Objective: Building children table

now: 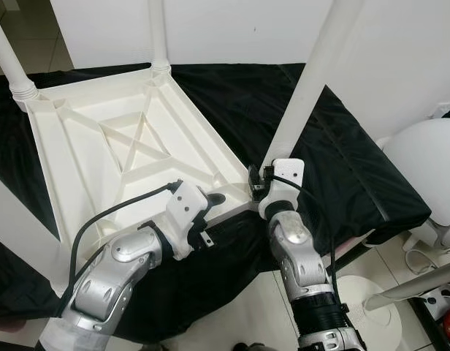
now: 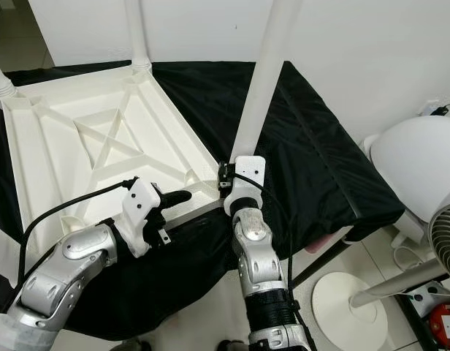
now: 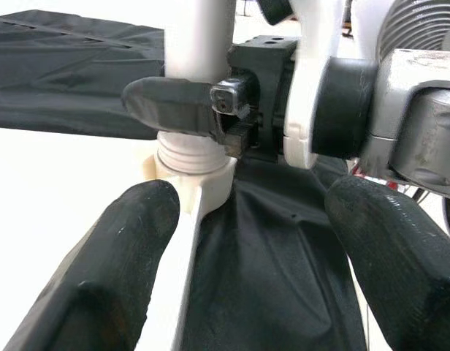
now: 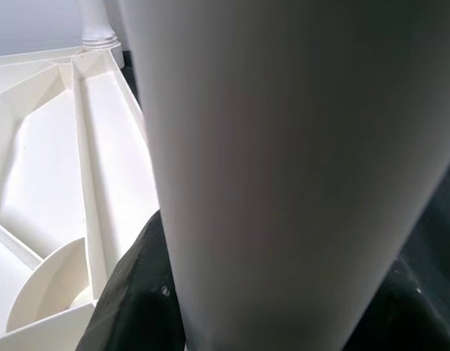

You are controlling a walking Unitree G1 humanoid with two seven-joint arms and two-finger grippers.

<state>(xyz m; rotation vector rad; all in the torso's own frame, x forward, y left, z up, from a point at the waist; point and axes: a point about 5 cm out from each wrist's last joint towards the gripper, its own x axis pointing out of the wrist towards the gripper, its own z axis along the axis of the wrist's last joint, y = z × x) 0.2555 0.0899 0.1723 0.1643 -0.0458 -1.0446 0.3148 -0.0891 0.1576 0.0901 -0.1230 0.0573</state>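
A white moulded-plastic children's table (image 1: 130, 139) lies upside down on a worktop draped in glossy black cloth (image 1: 342, 168). Its underside faces up: a square frame with raised ribs crossing in an X and smooth, matte walls. Round white legs stand upright from the corners, long axes vertical; one at the far corner (image 1: 158, 33), one at the left corner (image 1: 7, 58), both seated in ridged, threaded-looking collars.

At the near right corner a third leg (image 2: 263, 80), a smooth, slightly tapered tube, rises steeply out of its socket and leans a little to the right at the top. The right tool (image 2: 226, 178) is clenched around this leg just above its base; in the right wrist view the tube runs between the black fingers (image 4: 137, 292).

The left tool (image 1: 216, 199) rests at the table's near edge beside that corner, its fingers spread apart and holding nothing; in the left wrist view the table's rim (image 3: 182, 241) runs between the rounded rubbery fingertips (image 3: 115, 270).

A white fan (image 2: 422, 183) stands on the tiled floor to the right. No writing is legible.
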